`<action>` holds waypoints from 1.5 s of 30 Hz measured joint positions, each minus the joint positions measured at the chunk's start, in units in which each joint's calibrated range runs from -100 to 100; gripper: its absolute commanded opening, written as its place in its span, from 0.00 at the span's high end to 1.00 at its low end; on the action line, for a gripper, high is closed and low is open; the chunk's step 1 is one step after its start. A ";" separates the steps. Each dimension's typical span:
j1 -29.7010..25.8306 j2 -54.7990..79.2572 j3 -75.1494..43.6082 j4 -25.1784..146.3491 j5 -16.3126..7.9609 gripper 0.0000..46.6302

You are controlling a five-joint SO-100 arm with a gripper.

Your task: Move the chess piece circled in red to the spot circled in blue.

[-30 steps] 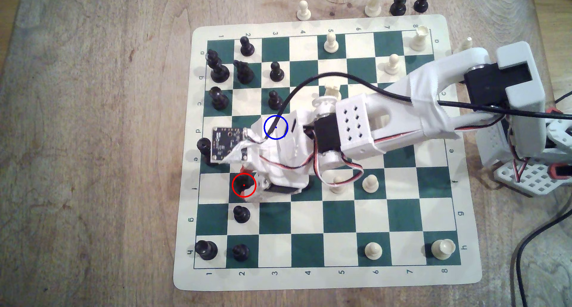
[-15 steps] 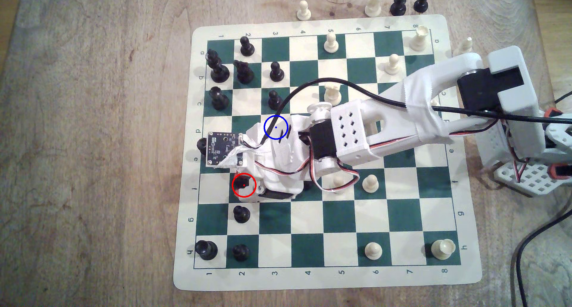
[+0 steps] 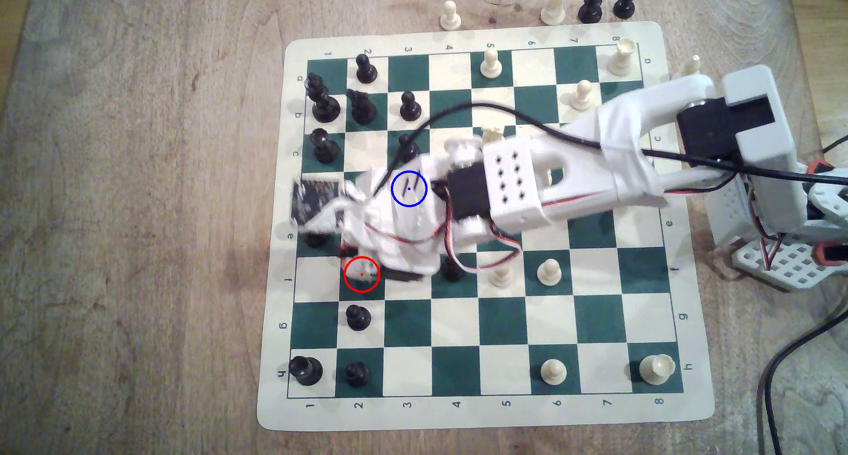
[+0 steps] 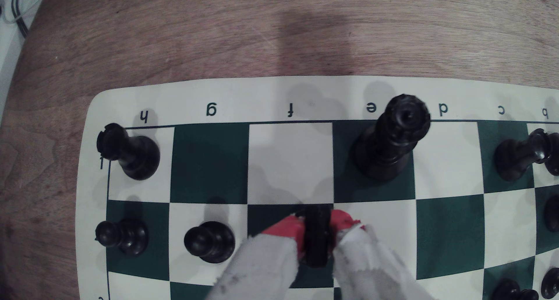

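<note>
1. gripper (image 4: pixel 317 227) clamped on the black knight (image 4: pixel 317 242), red-tipped fingers (image 4: pixel 287 230) pressing both sides.
2. knight sits over the second row in from the board's (image 4: pixel 242 94) lettered edge, by the f/e line.
3. blue-ringed square (image 3: pixel 409 188) is covered by the blurred arm (image 3: pixel 514 184).

The chessboard (image 4: pixel 447 154) is checkered dark green and cream with a cream border. The chess piece (image 4: pixel 317 239) is black, the gripper (image 4: pixel 317 232) fingertips (image 4: pixel 287 230) red below white wrapping. At the board's 9 o'clock lies brown wood-grain table (image 3: pixel 137 207).
</note>
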 measured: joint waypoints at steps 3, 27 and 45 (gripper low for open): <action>0.52 -1.59 -0.09 0.88 0.00 0.99; 9.81 -32.34 36.60 -9.88 1.27 0.99; 9.96 -18.60 36.69 -18.09 1.61 0.99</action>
